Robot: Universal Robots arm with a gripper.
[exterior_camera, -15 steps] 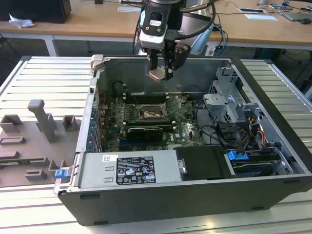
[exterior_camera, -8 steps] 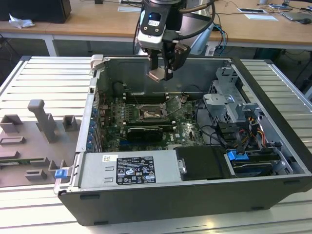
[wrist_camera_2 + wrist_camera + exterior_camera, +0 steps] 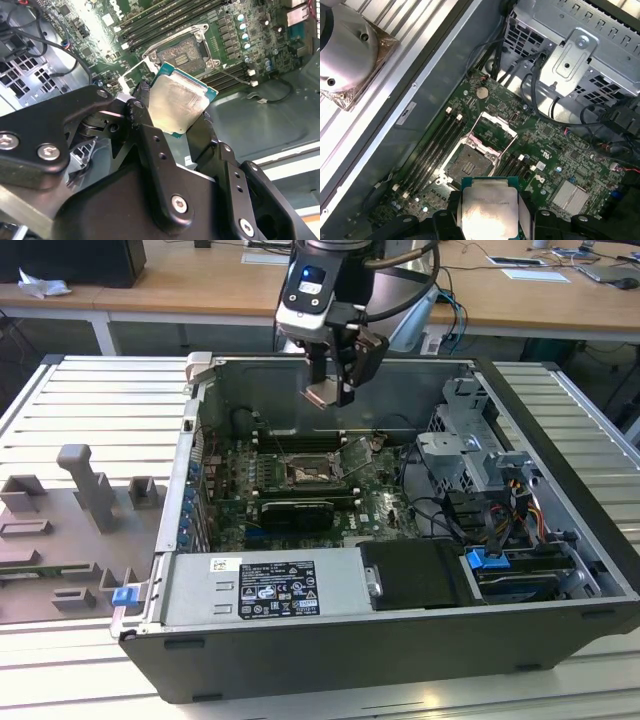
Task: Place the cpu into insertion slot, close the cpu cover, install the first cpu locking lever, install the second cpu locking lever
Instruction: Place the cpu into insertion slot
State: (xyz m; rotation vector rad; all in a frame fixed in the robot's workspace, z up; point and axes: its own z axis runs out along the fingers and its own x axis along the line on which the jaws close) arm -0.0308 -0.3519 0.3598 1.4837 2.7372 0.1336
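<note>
My gripper [image 3: 330, 388] hangs above the open computer case, shut on the cpu [image 3: 320, 395], a flat square chip with a pale metal top. Both wrist views show the cpu [image 3: 177, 102] [image 3: 489, 207] clamped by its edges between the two black fingers [image 3: 142, 102] [image 3: 526, 212]. The insertion slot [image 3: 305, 473] [image 3: 470, 162] [image 3: 186, 50] lies bare on the green motherboard, well below the chip. Beside the slot the cpu cover [image 3: 495, 131] [image 3: 356, 455] stands swung up on its hinge, a thin silver frame with a large window.
A long black graphics card [image 3: 295, 510] lies just in front of the slot, and memory slots [image 3: 437, 142] run beside it. A silver power supply [image 3: 265, 585] fills the near side. A drive cage [image 3: 470, 440] and cables [image 3: 440, 510] crowd the exterior view's right. Grey fixtures [image 3: 90, 490] stand outside the case.
</note>
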